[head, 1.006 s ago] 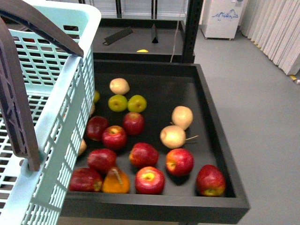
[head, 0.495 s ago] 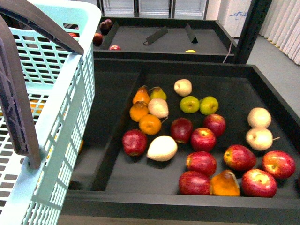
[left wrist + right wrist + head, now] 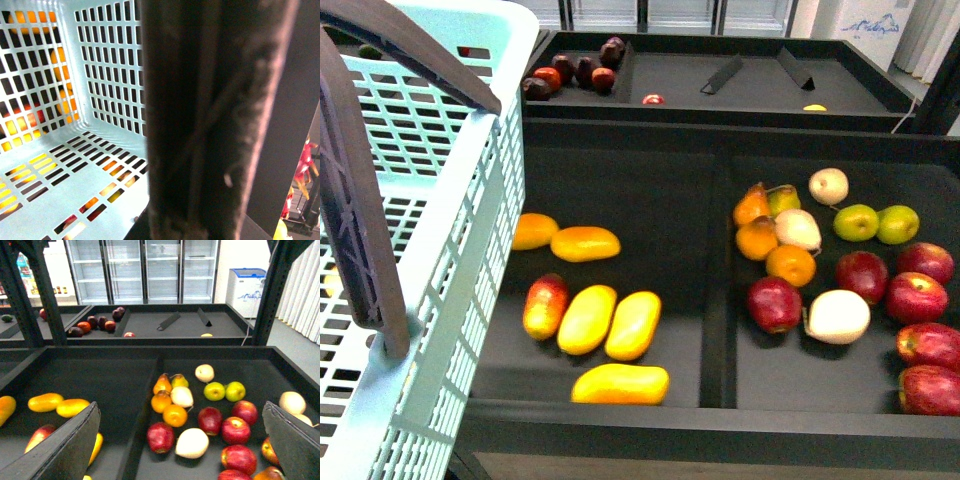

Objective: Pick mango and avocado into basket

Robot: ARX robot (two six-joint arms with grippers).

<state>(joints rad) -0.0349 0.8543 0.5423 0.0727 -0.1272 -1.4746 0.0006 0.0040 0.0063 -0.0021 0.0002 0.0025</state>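
The light teal basket (image 3: 470, 200) hangs at the left of the front view, its brown handle (image 3: 360, 250) running across it. My left gripper is shut on that handle, which fills the left wrist view (image 3: 210, 125) and hides the fingers. The basket floor (image 3: 75, 170) is bare. Several yellow mangoes lie in the tray's left compartment, among them one (image 3: 585, 243) near the basket and one (image 3: 620, 383) at the front. My right gripper (image 3: 180, 445) is open and empty above the tray. A small dark green fruit (image 3: 7, 318) lies far left, too small to name.
A divider (image 3: 718, 300) splits the black tray. The right compartment holds red apples (image 3: 775, 303), oranges (image 3: 790, 264), green apples (image 3: 857, 222) and pale pears (image 3: 838, 316). A rear shelf holds dark fruit (image 3: 570, 72). Black shelf posts (image 3: 35, 295) stand at the left.
The front view has swung left: the apples and pears slid to the right and the mango compartment came into view. The basket keeps its place in the view.
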